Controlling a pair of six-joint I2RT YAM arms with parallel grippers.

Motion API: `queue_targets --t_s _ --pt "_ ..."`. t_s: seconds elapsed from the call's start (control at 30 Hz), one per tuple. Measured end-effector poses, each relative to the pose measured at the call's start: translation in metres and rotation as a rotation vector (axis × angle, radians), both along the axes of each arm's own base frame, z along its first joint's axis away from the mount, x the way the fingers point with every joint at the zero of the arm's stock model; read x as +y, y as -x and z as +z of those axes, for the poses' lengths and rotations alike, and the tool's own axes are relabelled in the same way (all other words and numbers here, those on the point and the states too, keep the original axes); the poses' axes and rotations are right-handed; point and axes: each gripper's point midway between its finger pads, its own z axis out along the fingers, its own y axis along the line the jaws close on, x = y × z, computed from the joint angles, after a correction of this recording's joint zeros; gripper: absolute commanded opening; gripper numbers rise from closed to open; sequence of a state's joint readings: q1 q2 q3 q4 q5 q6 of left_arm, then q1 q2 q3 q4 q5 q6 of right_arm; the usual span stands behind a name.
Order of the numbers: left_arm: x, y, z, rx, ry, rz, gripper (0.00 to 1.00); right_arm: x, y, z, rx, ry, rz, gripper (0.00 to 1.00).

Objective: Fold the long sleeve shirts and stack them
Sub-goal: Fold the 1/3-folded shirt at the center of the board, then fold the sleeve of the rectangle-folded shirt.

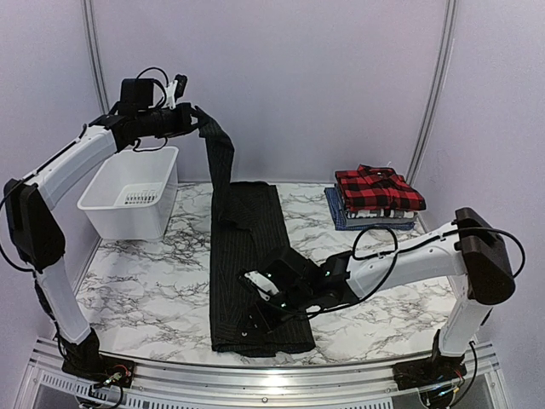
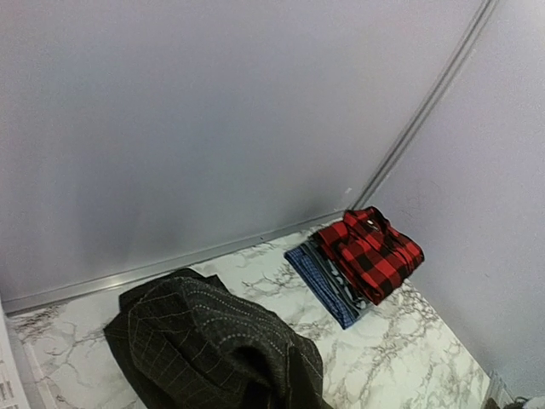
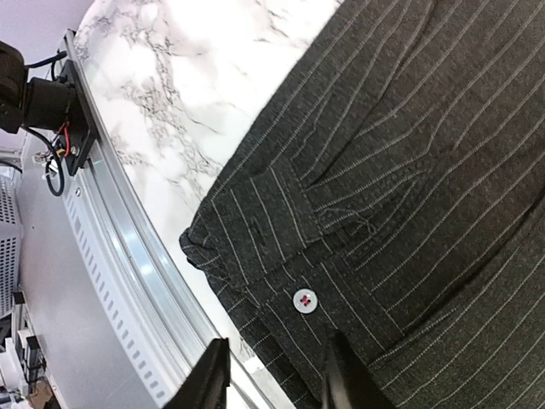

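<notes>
the black shirt lies just right of the bin as a long narrow strip. its long axis runs from the far side of the table to the near edge, roughly parallel to the bin's right wall. one sleeve runs up from the strip's far end to the left gripper, which hangs above the bin's far right corner, clamped on the sleeve's end. the left wrist view shows no fingers, only dark cloth bunched below. the right gripper is nearer than the bin and to its right, low over the strip's near end, so it is the arm closer to the hem. in the right wrist view its fingers stand narrowly apart with nothing pinched between them, pointing toward the cloth's near edge beside a pale button sewn with red thread. by my reading, the coming move turns on that hem lying right under the right gripper, square across the strip's long axis, with the sleeve held high at the far end. the stack of folded shirts, red plaid on top, sits well right of the bin at about the same depth. no brand, label or writing can be read on the cloth, the bin or the arms.
</notes>
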State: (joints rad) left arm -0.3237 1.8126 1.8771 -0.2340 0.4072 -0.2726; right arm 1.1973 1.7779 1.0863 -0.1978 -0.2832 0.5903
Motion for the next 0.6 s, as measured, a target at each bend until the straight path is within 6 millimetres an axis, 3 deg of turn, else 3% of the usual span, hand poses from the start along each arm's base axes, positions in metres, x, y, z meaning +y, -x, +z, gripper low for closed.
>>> queue_targets --t_s 0.13,0.23,0.43,0.53,0.6 --pt "-0.024 0.027 -0.016 0.052 0.016 -0.125 0.00 -0.006 -0.012 0.009 -0.013 -0.022 -0.031 0.42" --pt "-0.048 0.053 -0.034 0.103 0.020 -0.226 0.00 -0.024 -0.035 0.030 -0.048 -0.061 -0.100 0.43" --pt "-0.099 0.114 -0.076 0.219 0.015 -0.439 0.00 -0.088 -0.112 0.086 -0.180 -0.158 -0.351 0.45" --pt "-0.121 0.146 -0.096 0.279 0.010 -0.541 0.00 -0.123 -0.145 0.094 -0.233 -0.154 -0.465 0.45" --pt "-0.131 0.165 -0.107 0.315 0.007 -0.597 0.00 -0.137 -0.157 0.092 -0.252 -0.137 -0.503 0.45"
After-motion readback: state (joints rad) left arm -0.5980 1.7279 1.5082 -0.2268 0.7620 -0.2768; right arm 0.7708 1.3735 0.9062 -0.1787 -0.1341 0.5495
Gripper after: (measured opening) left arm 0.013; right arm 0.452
